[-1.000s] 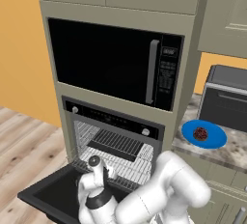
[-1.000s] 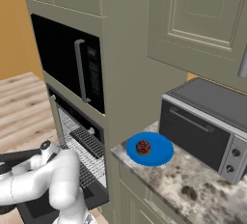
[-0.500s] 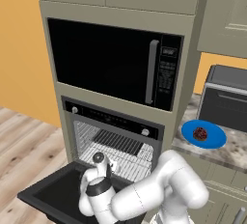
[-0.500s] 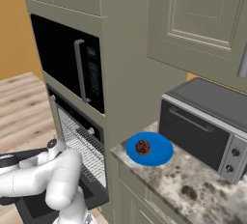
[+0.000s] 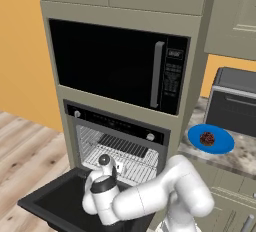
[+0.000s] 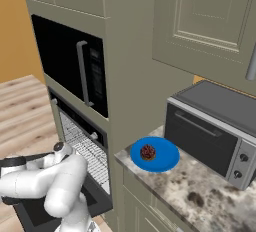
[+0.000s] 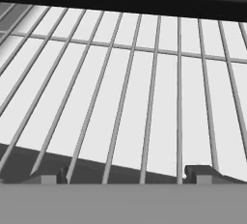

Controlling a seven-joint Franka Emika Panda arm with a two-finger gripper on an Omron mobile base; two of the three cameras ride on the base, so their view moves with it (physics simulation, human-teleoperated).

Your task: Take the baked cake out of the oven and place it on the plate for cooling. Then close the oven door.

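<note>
While base views show cake (image 5: 207,138) plated, fingers (image 7: 198,172) face oven rack (image 7: 144,88).

We see the wide black dark-glass oven door (image 5: 55,201) hanging fully down, so the mouth of the built-in black wall oven (image 5: 120,143) is open to us. Inside, the silver wire racks (image 5: 122,153) span the cavity; passage runs between them only. The white arm (image 5: 150,196) sits low over the door, blocking its right half. Bare wire rack (image 7: 144,88) lies close ahead of the gripper (image 7: 126,175). The speckled stone counter (image 6: 200,196) is open before the silver toaster oven (image 6: 215,126).
</note>
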